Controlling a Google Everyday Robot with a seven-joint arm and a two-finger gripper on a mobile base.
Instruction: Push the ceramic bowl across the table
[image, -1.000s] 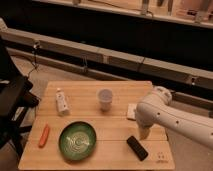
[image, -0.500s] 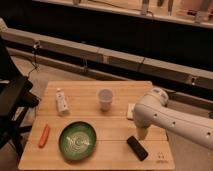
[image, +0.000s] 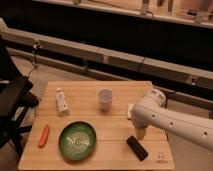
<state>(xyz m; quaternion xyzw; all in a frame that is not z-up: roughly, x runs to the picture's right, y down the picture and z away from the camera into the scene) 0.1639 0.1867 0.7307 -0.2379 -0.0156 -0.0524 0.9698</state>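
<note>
The green ceramic bowl, wide and shallow with pale swirl marks inside, sits on the light wooden table near its front left. My white arm reaches in from the right and bends down over the table's right side. The gripper points down at the tabletop, to the right of the bowl and apart from it, just behind a black rectangular object.
A pale cup stands mid-table behind the bowl. A white bottle lies at the left, an orange stick-like item at the front left edge. A dark chair stands left of the table. A small dark mark is at the front right corner.
My arm and gripper have shifted slightly to the left, toward the middle of the table. The bowl and the other items have not moved.
</note>
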